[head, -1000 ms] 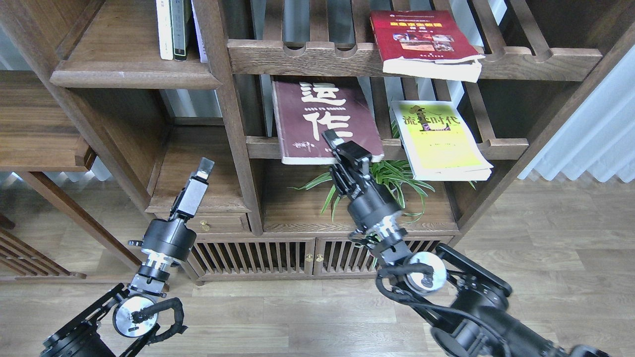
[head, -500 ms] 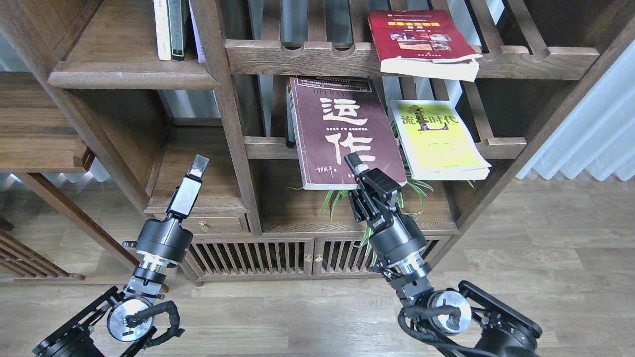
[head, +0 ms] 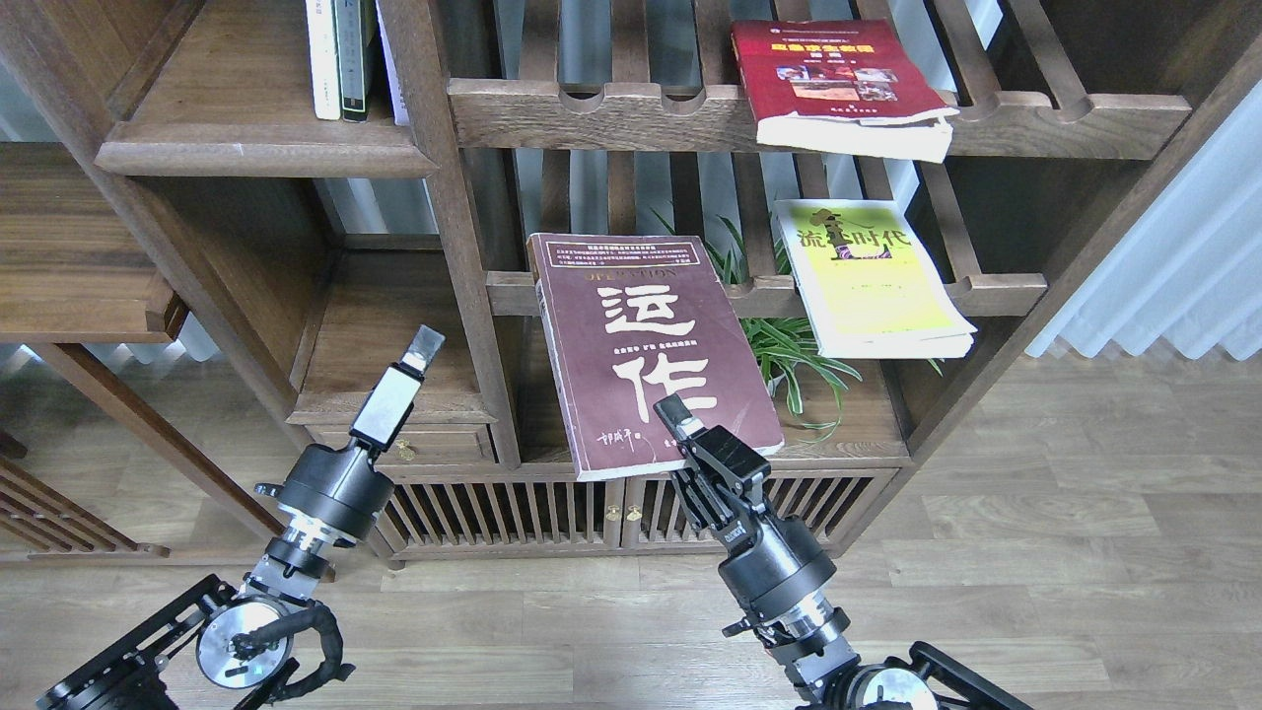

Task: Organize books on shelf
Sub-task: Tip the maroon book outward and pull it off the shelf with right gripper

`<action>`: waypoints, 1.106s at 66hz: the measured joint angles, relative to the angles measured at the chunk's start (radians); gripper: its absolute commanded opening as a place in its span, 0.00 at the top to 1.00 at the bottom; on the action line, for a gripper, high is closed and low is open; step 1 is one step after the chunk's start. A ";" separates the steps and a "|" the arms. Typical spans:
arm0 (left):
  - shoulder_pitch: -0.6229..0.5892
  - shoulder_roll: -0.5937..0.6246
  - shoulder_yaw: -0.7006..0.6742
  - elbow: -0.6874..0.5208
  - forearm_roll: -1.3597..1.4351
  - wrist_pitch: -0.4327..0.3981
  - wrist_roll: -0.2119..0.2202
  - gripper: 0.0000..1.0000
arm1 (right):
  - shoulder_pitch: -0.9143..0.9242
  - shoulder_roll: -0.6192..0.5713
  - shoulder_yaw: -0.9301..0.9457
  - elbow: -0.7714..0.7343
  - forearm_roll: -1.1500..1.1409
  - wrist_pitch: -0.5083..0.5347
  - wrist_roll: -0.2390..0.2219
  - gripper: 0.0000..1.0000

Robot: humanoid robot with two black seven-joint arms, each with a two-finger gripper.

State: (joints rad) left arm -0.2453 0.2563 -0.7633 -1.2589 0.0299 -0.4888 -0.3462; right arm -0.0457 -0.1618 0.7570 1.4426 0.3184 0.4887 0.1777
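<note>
My right gripper (head: 676, 416) is shut on the lower edge of the dark maroon book (head: 651, 345) with big white characters. It holds the book in the air in front of the bookcase, cover towards me. The yellow-green and white book (head: 868, 281) lies on the middle slatted rack (head: 996, 288), overhanging its rail. The red book (head: 838, 74) lies on the upper slatted rack (head: 611, 108). The solid dark-brown shelf (head: 256, 156) is at the upper left. My left gripper (head: 426, 345) is raised below that shelf, holds nothing, and its fingers cannot be told apart.
Thin white and dark upright volumes (head: 340, 59) stand at the right end of the solid shelf. A spider plant (head: 794, 360) sits behind the held book. A low cabinet with slatted doors (head: 513, 513) is below. White curtains (head: 1163, 276) hang at the right.
My right gripper has drawn the maroon book off the middle slatted rack, down and towards me, uncovering the plant. My left gripper has shifted only slightly.
</note>
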 measured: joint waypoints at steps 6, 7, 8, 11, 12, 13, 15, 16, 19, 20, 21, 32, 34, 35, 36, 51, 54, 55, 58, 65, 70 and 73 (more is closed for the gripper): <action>0.006 0.008 0.042 -0.017 -0.029 0.000 0.019 0.01 | -0.004 -0.001 -0.004 -0.009 -0.024 0.000 -0.031 0.93; 0.008 0.008 0.046 -0.020 -0.034 0.000 0.024 0.01 | -0.005 0.000 -0.004 -0.011 -0.027 0.000 -0.035 0.93; 0.011 0.008 0.048 -0.023 -0.037 0.000 0.028 0.01 | -0.005 0.000 -0.004 -0.014 -0.030 0.000 -0.038 0.93; 0.018 0.008 0.055 -0.031 -0.046 0.000 0.039 0.01 | -0.006 0.002 -0.005 -0.020 -0.038 0.000 -0.047 0.93; 0.019 0.008 0.056 -0.033 -0.048 0.000 0.042 0.01 | -0.006 0.003 -0.005 -0.021 -0.040 0.000 -0.049 0.93; 0.022 0.008 0.058 -0.036 -0.051 0.000 0.047 0.01 | -0.006 0.004 -0.005 -0.023 -0.043 0.000 -0.052 0.93; 0.026 0.008 0.061 -0.043 -0.056 0.000 0.056 0.01 | -0.006 0.004 -0.005 -0.028 -0.049 0.000 -0.058 0.93; 0.027 0.007 0.064 -0.046 -0.059 0.000 0.060 0.01 | -0.006 0.004 -0.005 -0.030 -0.052 0.000 -0.061 0.93; 0.030 0.007 0.069 -0.054 -0.069 0.000 0.073 0.01 | -0.006 0.005 -0.005 -0.038 -0.059 0.000 -0.071 0.93; 0.031 0.006 0.071 -0.056 -0.072 0.000 0.076 0.01 | -0.006 0.005 -0.005 -0.041 -0.061 0.000 -0.074 0.93; 0.031 0.006 0.072 -0.058 -0.074 0.000 0.078 0.01 | -0.006 0.005 -0.005 -0.042 -0.062 0.000 -0.076 0.93; 0.029 0.004 0.081 -0.063 -0.088 0.000 0.089 0.01 | -0.007 0.006 -0.005 -0.069 -0.073 0.000 -0.093 0.94; 0.029 0.004 0.082 -0.063 -0.089 0.000 0.090 0.02 | -0.007 0.007 -0.006 -0.074 -0.073 0.000 -0.095 0.94; 0.029 0.004 0.082 -0.063 -0.089 0.000 0.090 0.02 | -0.007 0.008 -0.006 -0.077 -0.074 0.000 -0.097 0.94; 0.029 0.004 0.083 -0.063 -0.090 0.000 0.090 0.02 | -0.007 0.009 -0.007 -0.080 -0.074 0.000 -0.099 0.94; 0.032 0.009 0.107 -0.059 -0.091 0.000 0.091 0.03 | -0.033 0.064 -0.009 -0.130 -0.105 0.000 -0.201 0.94; 0.032 0.009 0.112 -0.059 -0.091 0.000 0.091 0.03 | -0.042 0.075 -0.007 -0.136 -0.110 0.000 -0.212 0.94; 0.032 0.009 0.114 -0.059 -0.091 0.000 0.091 0.03 | -0.045 0.077 -0.007 -0.137 -0.111 0.000 -0.214 0.94; 0.031 0.009 0.123 -0.058 -0.092 0.000 0.091 0.03 | -0.053 0.088 -0.004 -0.140 -0.114 0.000 -0.220 0.94; 0.031 0.012 0.140 -0.055 -0.092 0.000 0.091 0.04 | -0.060 0.105 -0.001 -0.142 -0.115 0.000 -0.223 0.94; 0.031 0.016 0.152 -0.053 -0.092 0.000 0.091 0.07 | -0.059 0.114 0.001 -0.142 -0.116 0.000 -0.226 0.94; 0.031 0.018 0.156 -0.053 -0.092 0.000 0.091 0.10 | -0.057 0.118 0.001 -0.142 -0.117 0.000 -0.227 0.94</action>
State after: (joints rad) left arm -0.2141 0.2746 -0.6069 -1.3121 -0.0619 -0.4887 -0.2551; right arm -0.1030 -0.0437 0.7583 1.3009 0.2013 0.4887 -0.0492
